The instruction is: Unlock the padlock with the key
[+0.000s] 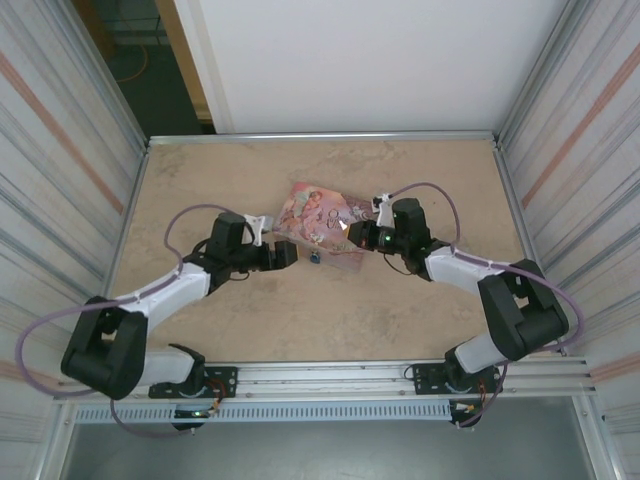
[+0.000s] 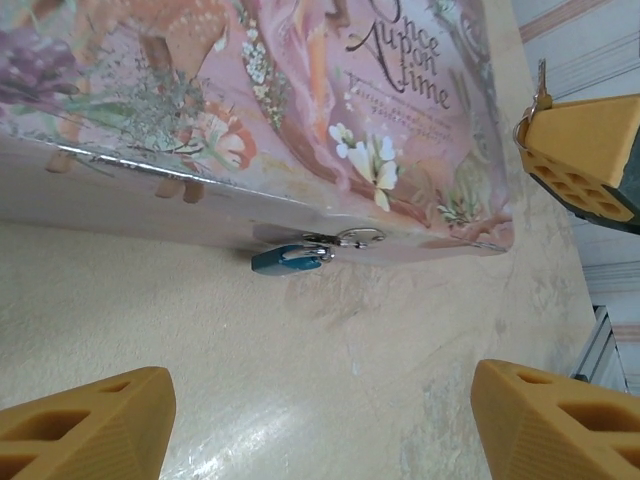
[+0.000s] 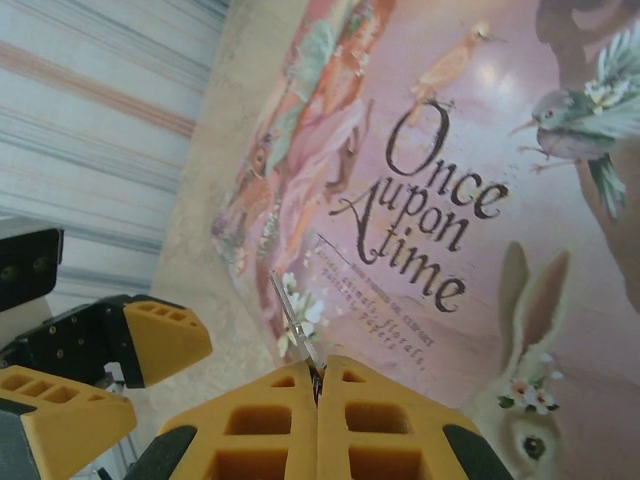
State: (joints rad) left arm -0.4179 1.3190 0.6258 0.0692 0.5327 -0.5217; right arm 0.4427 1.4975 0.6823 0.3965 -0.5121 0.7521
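The padlock (image 2: 288, 260), tiny and teal-blue with a silvery shackle, hangs from the metal clasp on the pink tin's (image 2: 300, 100) front side. The right hand (image 3: 318, 385) is clamped tight on a thin silver key (image 3: 293, 322). The left hand (image 2: 320, 420) gapes wide, empty.

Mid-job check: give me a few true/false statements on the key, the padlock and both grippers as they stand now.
1. The right gripper grips the key. True.
2. The left gripper is shut on the padlock. False: its jaws are open, and the padlock lies beyond them, untouched.
3. The padlock hangs from the clasp on the side of the tin. True.
4. The key is in the padlock. False: it is apart from the padlock, held in the right gripper.
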